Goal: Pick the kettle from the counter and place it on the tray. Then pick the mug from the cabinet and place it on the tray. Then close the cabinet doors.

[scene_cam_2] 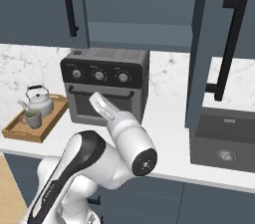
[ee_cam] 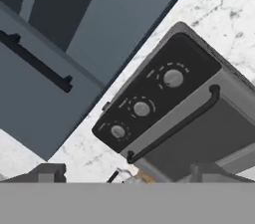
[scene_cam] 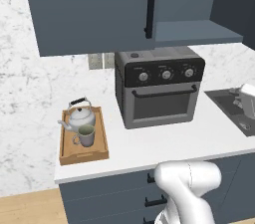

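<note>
Nearest the base cameras, the white arm [scene_cam_2: 119,148] rises in front of the tabletop [scene_cam: 164,143] and reaches toward the black oven [scene_cam: 159,86]. Its end effector [scene_cam_2: 99,104] sits just in front of the oven door in the right base view; the fingers [ee_cam: 50,172] are set at full spread, with nothing between them.

Above, the cabinet [scene_cam_2: 139,4] is the largest item. The left of the cabinet doors [scene_cam: 89,9] lies flat across its half of the opening. The right door [scene_cam_2: 219,49] stands swung outward, with its long black bar handle [scene_cam_2: 231,44] facing the room. The exposed shelf [scene_cam: 196,31] is visible behind the open door.

The oven stands on the tabletop below the cabinet, with three knobs [scene_cam: 167,73] and a curved door handle [scene_cam: 164,92]. A dark sink [scene_cam_2: 224,141] is set into the tabletop to the right.

The wooden tray [scene_cam: 83,156] lies on the tabletop to the left of the oven, well apart from the end effector and lower than it. The kettle [scene_cam: 80,116] stands upright on the rear half of the tray. The mug [scene_cam: 85,136] stands upright just in front of the kettle, also on the tray, with its handle toward the left.
</note>
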